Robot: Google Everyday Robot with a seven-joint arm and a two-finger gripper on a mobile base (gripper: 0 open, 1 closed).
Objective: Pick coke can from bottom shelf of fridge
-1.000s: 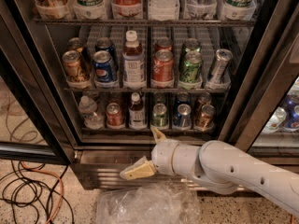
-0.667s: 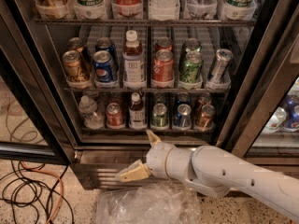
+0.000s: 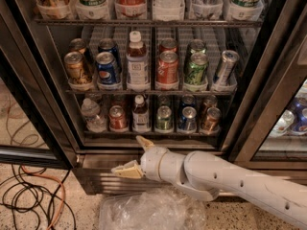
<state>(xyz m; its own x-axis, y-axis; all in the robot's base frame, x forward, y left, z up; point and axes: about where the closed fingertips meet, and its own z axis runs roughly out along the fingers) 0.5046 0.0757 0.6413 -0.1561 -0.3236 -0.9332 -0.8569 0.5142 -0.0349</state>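
Note:
The coke can (image 3: 117,118) is a small red can with a silver top. It stands on the bottom shelf (image 3: 151,133) of the fridge (image 3: 43,87), second from the left, behind a clear holder. My gripper (image 3: 133,155) is below and in front of that shelf, at the fridge's steel base, a little right of the can. Its two tan fingers (image 3: 126,169) are spread apart and hold nothing. The white arm comes in from the lower right.
On the bottom shelf are a water bottle (image 3: 90,115), a small bottle (image 3: 140,113), a green can (image 3: 164,118), a blue can (image 3: 187,119) and an orange-brown can (image 3: 211,119). Crumpled clear plastic (image 3: 153,211) lies on the floor. Cables (image 3: 29,195) lie at left.
My gripper and arm have moved to the left along the fridge's base, closer to below the coke can. The cans have not moved.

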